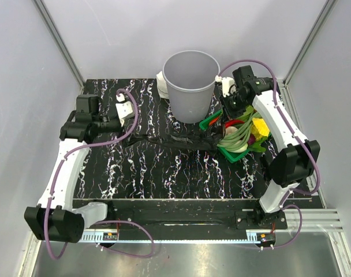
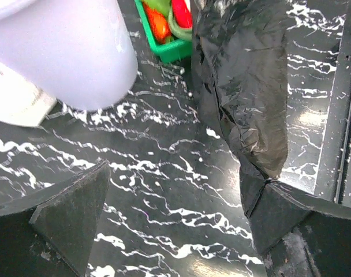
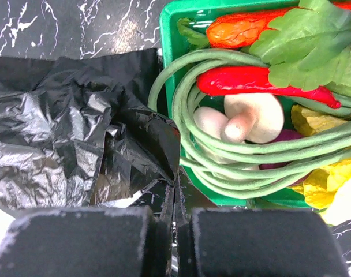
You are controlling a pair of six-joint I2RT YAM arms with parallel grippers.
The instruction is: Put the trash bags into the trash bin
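The black trash bag hangs stretched above the table in front of the grey trash bin. My right gripper is shut, pinching a thin edge of the bag between its pads beside the green basket; the right wrist view shows this gripper. My left gripper is open and empty near the bag's left end. In the left wrist view this gripper has its jaws wide apart, and the bag ends against its right finger. The bin shows at the upper left.
A green basket of vegetables stands right of the bin, touching the bag; it also shows in the right wrist view and the left wrist view. A white wrapped roll sits behind the bin and shows in the left wrist view.
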